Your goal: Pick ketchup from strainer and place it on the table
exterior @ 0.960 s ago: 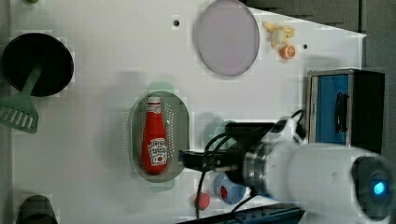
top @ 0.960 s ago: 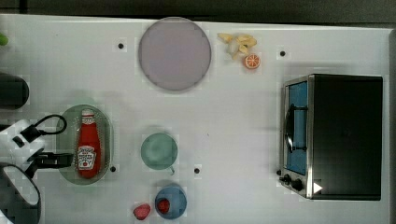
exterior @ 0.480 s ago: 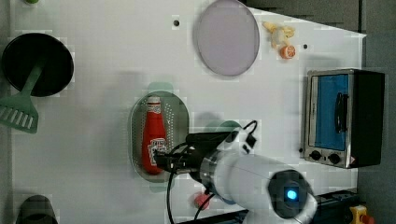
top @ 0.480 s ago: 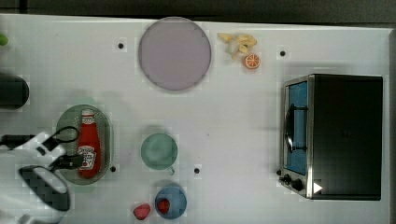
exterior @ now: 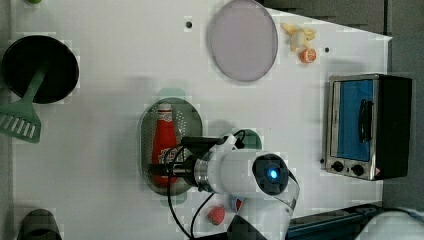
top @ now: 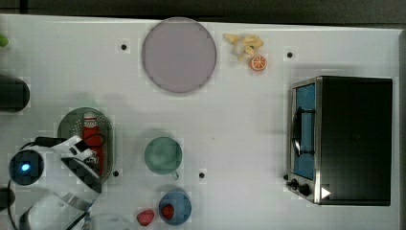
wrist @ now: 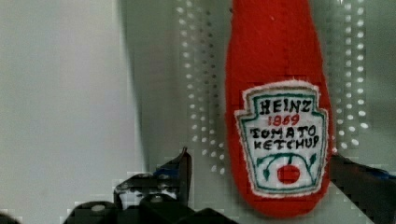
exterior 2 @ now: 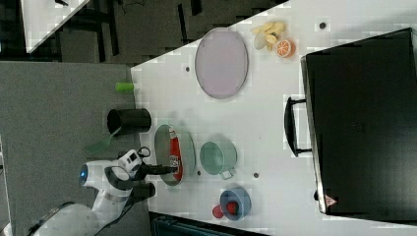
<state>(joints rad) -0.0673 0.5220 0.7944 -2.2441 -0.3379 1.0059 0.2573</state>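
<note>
- The ketchup (wrist: pixel 279 116) lies flat in the strainer (exterior: pixel 192 125), its white cap toward the left view's top and its label facing up.
- The strainer sits on the white table (top: pixel 249 120), toward the top view's left, beside a green cup (top: pixel 163 155).
- The gripper (wrist: pixel 261 186) hangs over the lower end of the bottle, its 2 fingers (wrist: pixel 180 172) spread wide, 1 on each side of the bottle and not pressing it; the claw is released and holds nothing.
- In the left view the white arm (exterior: pixel 240 172) reaches across from the cup's side, its wrist covering part of the strainer's lower half.
- A large lilac plate (top: pixel 178 55) lies toward the top view's upper edge, well apart from the strainer.
- A toaster oven (top: pixel 342 139) stands at the top view's right.
- A blue bowl (top: pixel 175 207) with a red item inside sits below the cup in the top view, another red piece (top: pixel 146 217) just beside it.
- An orange slice (top: pixel 258 63) and pale yellow bits lie near the plate.
</note>
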